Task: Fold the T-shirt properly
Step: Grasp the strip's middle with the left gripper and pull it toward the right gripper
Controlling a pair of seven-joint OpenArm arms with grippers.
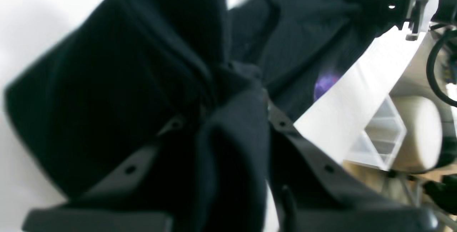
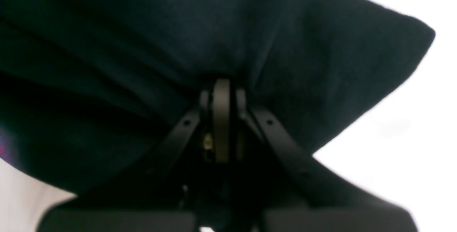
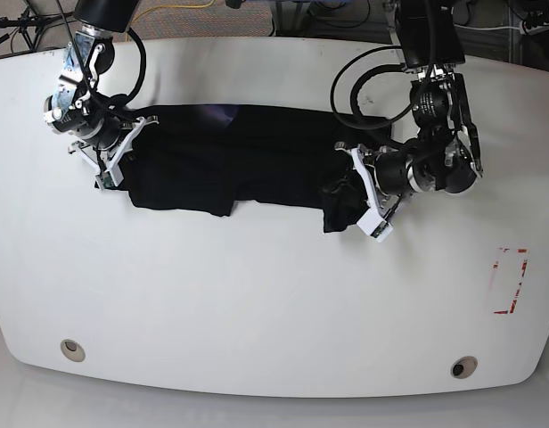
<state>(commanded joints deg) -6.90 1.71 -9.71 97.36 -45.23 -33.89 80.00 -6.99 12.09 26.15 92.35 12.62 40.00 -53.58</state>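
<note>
Black T-shirt [image 3: 248, 160] stretches between both arms, each end pinched in closed fingers [image 2: 221, 92].

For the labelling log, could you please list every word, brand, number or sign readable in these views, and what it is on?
None can be read.
T-shirt: only a blurred purple patch of its print shows, with no legible letters.
Table: a red rectangular outline is marked near its edge, with no text in it.
</note>
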